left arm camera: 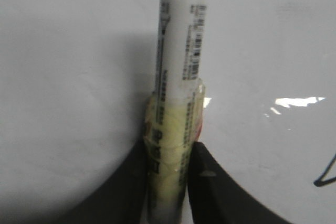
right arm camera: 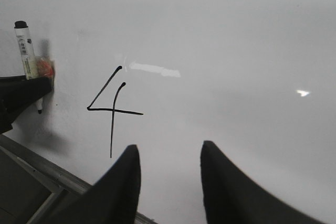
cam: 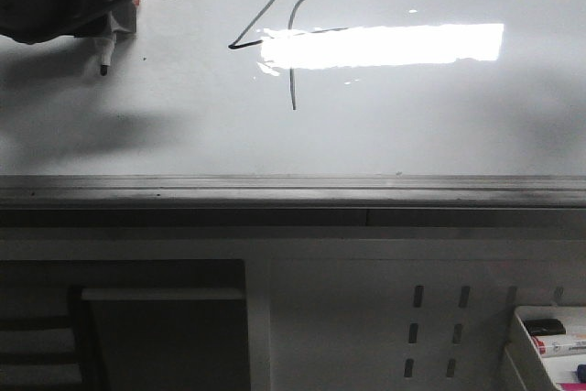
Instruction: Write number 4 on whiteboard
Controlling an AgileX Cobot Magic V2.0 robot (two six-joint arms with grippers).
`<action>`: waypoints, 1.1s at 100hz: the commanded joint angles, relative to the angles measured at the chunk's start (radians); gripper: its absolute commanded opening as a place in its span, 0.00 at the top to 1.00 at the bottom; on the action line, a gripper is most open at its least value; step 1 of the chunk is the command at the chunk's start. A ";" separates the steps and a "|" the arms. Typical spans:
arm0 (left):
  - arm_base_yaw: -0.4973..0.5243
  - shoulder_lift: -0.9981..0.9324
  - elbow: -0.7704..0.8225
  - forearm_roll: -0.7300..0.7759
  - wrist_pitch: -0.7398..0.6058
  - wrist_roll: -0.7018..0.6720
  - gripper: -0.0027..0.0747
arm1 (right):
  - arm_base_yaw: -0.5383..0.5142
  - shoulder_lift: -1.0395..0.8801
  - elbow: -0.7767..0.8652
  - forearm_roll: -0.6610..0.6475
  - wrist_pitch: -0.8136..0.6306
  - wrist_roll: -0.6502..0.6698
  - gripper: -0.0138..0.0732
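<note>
The whiteboard (cam: 439, 125) fills the upper front view, with a bright light reflection on it. The number 4 (cam: 286, 38) is drawn in thin black strokes near the middle; it also shows in the right wrist view (right arm camera: 113, 109). My left gripper (cam: 114, 25) is at the upper left, shut on a white marker (left arm camera: 181, 51) wrapped in yellowish tape. The marker's black tip (cam: 103, 66) points down along the board, well left of the 4. I cannot tell whether it touches. My right gripper (right arm camera: 169, 150) is open and empty over the board, below and right of the 4.
A grey metal rail (cam: 293, 191) runs along the board's lower edge. Below it is a grey perforated panel (cam: 385, 318). A white tray (cam: 526, 341) with markers stands at the lower right. A dark recess (cam: 55, 336) is at the lower left.
</note>
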 commanded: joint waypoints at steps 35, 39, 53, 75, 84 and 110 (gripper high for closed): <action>0.005 -0.065 -0.025 0.010 -0.013 0.045 0.38 | -0.005 -0.014 -0.023 0.047 -0.017 -0.008 0.57; 0.005 -0.073 -0.025 0.010 -0.010 0.068 0.36 | -0.005 -0.014 -0.023 0.047 -0.017 -0.008 0.57; 0.005 -0.124 -0.016 0.000 -0.009 0.150 0.32 | -0.005 -0.014 -0.023 0.047 -0.045 -0.008 0.57; 0.005 -0.283 0.046 -0.001 -0.011 0.288 0.33 | -0.005 -0.023 -0.023 0.047 -0.071 -0.010 0.57; 0.005 -0.362 0.066 -0.001 -0.011 0.338 0.33 | -0.005 -0.023 -0.023 0.047 -0.071 -0.010 0.59; 0.005 -0.607 0.175 -0.005 0.061 0.447 0.80 | -0.005 -0.114 0.047 0.219 -0.111 -0.226 0.92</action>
